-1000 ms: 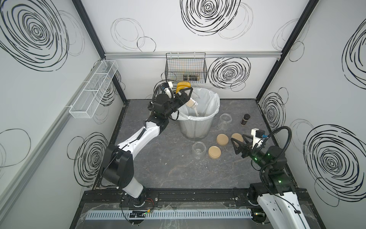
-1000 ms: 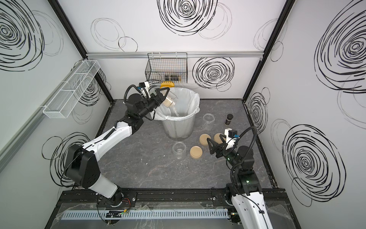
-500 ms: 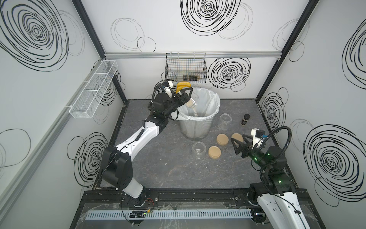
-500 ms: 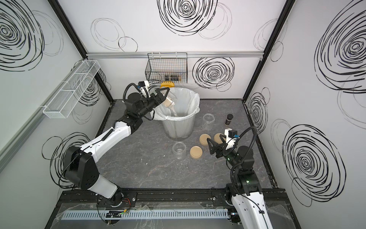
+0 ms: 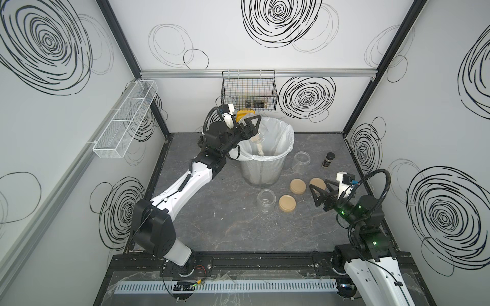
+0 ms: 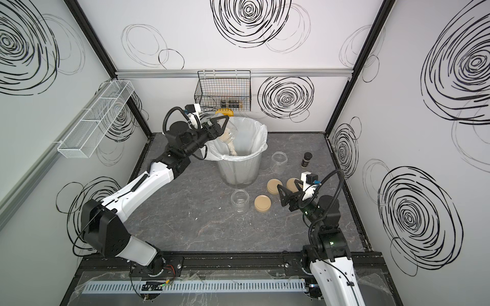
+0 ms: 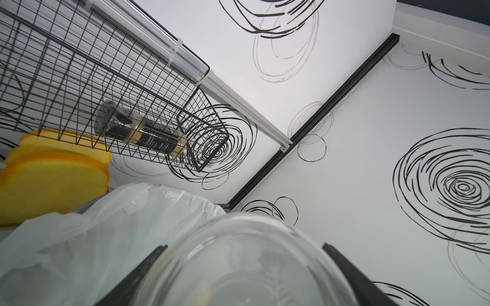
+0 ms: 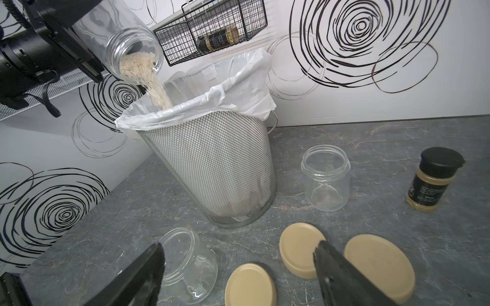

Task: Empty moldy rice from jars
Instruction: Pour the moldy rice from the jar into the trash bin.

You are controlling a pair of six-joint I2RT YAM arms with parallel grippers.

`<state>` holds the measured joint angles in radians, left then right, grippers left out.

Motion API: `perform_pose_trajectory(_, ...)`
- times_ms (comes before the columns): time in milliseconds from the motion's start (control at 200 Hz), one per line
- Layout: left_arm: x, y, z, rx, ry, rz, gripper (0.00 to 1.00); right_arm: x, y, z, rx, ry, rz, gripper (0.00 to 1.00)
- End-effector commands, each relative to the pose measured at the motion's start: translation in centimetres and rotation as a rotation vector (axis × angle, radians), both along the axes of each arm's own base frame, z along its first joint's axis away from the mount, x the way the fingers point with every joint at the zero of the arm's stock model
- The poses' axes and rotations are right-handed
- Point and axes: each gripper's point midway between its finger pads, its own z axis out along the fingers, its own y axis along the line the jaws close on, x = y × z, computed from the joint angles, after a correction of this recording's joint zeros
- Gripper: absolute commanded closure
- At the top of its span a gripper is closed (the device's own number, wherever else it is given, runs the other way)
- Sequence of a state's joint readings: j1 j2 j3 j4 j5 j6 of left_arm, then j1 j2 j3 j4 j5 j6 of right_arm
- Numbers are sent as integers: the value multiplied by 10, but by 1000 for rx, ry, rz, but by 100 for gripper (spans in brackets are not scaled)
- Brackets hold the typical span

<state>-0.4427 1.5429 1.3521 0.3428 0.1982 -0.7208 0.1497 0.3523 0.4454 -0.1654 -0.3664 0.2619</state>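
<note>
My left gripper [image 5: 252,127] is shut on a clear jar [image 5: 256,133], tilted mouth-down over the white-lined mesh bin [image 5: 265,164]. Moldy rice [image 8: 140,66] streams from the jar's mouth [image 8: 132,45] into the bin; the stream also shows in a top view [image 6: 230,147]. The left wrist view shows the jar's base [image 7: 238,265] between both fingers. Two empty jars stand open on the table: one right of the bin [image 5: 301,162], one in front of it [image 5: 266,201]. My right gripper [image 5: 319,185] hovers open above the lids, holding nothing [image 8: 238,249].
Three tan lids [image 5: 298,186] [image 5: 317,184] [image 5: 287,203] lie in front of the bin. A dark-capped spice shaker [image 5: 328,159] stands at the far right. A black wire basket [image 5: 249,91] with a bottle hangs behind the bin, above a yellow object [image 5: 242,116]. A white wire shelf [image 5: 124,124] lines the left wall.
The left gripper has tipped the jar slightly further over the bin, and the rice has slid to the mouth and pours out. The right arm has not moved.
</note>
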Motion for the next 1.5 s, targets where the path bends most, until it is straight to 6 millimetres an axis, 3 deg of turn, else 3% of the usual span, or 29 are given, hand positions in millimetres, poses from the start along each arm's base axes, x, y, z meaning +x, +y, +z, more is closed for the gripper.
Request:
perform_pose_trajectory(0,-21,9,68,-23,-193,31,37,-1,-2,0,4,-4,-12,10)
perform_pose_trajectory(515,4,6,38,60,-125,79,36,-1,0,3,7,-7,-1,10)
perform_pose_trajectory(775,3,-1,43,211,-187,121,36,0,0,2,8,-4,2,9)
perform_pose_trajectory(1241,-4,-38,57,549,-364,181,35,-4,0,4,11,-9,6,9)
perform_pose_trajectory(1496,1,-44,49,703,-397,220,35,-5,0,5,16,-11,7,9)
